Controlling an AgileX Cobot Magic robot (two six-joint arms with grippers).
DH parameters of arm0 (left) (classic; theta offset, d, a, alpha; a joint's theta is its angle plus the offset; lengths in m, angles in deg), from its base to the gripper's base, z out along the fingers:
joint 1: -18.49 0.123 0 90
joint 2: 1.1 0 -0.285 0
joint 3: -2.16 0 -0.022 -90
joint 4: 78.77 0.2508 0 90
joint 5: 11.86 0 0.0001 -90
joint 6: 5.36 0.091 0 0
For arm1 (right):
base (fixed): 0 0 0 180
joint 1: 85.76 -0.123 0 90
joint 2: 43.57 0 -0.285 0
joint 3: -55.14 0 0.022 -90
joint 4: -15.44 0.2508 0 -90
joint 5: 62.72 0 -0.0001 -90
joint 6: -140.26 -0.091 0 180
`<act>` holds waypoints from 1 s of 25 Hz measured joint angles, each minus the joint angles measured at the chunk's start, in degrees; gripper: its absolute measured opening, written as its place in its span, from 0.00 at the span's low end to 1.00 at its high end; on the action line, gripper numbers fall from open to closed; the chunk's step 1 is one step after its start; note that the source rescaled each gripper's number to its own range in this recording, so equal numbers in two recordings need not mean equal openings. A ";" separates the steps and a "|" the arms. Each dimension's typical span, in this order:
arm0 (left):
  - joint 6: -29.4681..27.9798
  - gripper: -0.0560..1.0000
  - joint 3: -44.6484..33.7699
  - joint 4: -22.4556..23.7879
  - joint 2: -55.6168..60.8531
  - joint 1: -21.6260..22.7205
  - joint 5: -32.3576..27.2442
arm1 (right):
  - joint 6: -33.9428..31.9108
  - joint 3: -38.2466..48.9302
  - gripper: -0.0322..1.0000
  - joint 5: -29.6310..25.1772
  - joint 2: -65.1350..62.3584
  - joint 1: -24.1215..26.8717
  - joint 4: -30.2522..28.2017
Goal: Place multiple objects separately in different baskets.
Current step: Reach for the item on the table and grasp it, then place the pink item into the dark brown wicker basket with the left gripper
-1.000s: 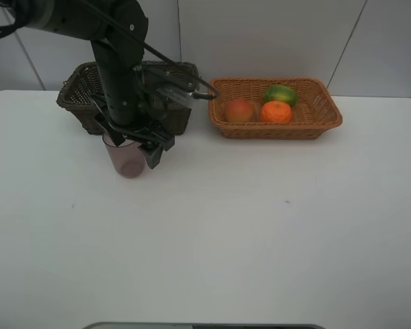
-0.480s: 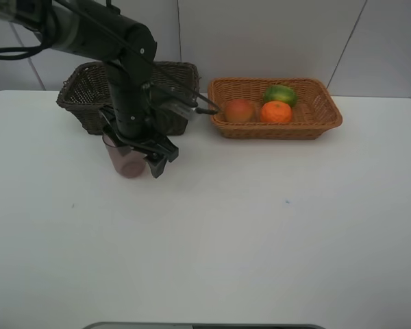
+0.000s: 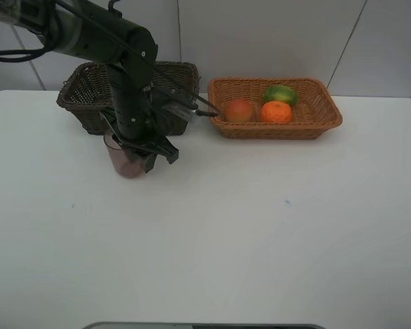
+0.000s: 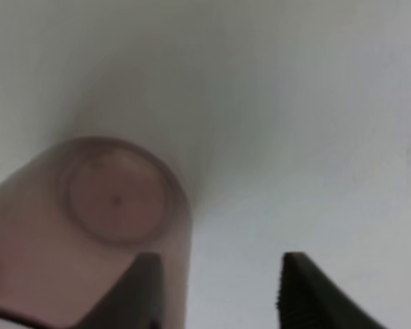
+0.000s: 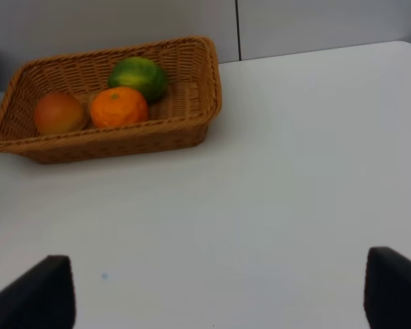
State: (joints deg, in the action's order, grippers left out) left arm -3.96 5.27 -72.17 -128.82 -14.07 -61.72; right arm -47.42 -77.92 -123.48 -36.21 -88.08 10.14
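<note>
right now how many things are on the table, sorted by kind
fruits: 3, a round orange, a green mango-like fruit and a red-orange fruit, all in the light orange-tan wicker basket
cups: 1, a translucent mauve cup
baskets: 2, the tan one and a dark brown wicker basket
total: 6

A glossy black robot arm [image 3: 127, 75] is showing rounded cylindrical segments, with thin black cables looping along it and a silvery plate at the wrist. Its left gripper [image 3: 151, 155] is wearing matte black, ridge-edged fingers [image 4: 308, 288].
</note>
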 joint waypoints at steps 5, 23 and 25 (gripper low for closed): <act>0.00 0.05 0.00 0.30 0.00 0.00 0.13 | 0.00 0.00 0.83 0.00 0.00 0.00 0.00; 0.00 0.05 0.00 0.12 0.00 0.00 0.47 | 0.00 0.00 0.83 0.00 0.00 0.00 0.05; -0.44 0.05 0.00 0.12 0.07 0.00 0.47 | 0.00 0.00 0.83 0.00 0.00 0.00 0.05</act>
State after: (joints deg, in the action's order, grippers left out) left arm -4.40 5.27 -72.05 -128.74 -14.07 -61.25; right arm -47.42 -77.92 -123.48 -36.21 -88.08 10.19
